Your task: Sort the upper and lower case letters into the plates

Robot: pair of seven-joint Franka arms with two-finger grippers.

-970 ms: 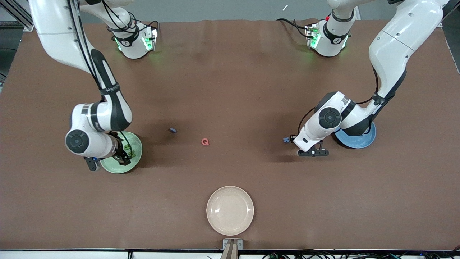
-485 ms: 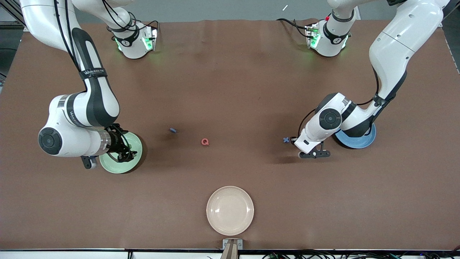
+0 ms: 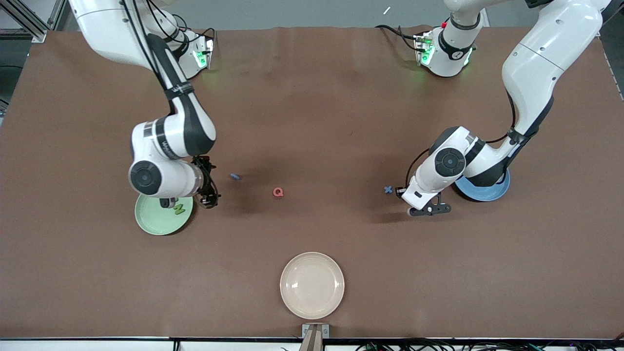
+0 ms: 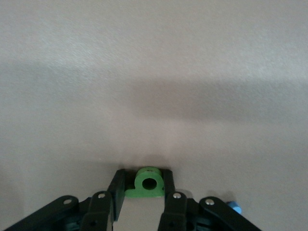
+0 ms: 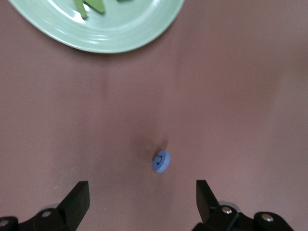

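Fingers on the left gripper (image 4: 144,202) pinch a small green letter (image 4: 148,183) low over the brown surface (image 3: 312,122), beside the sky blue plate (image 3: 490,191). It could slip out or miss the plate, because the grip is only on its edges. Fingers on the right gripper (image 5: 142,199) are wide apart and hold nothing, over a small blue letter (image 5: 161,161) beside the mint green plate (image 3: 153,222). That thin, smooth letter stands on its edge and could roll away when touched. Both plates are round and shiny. A red Q (image 3: 278,192) lies flat between them.
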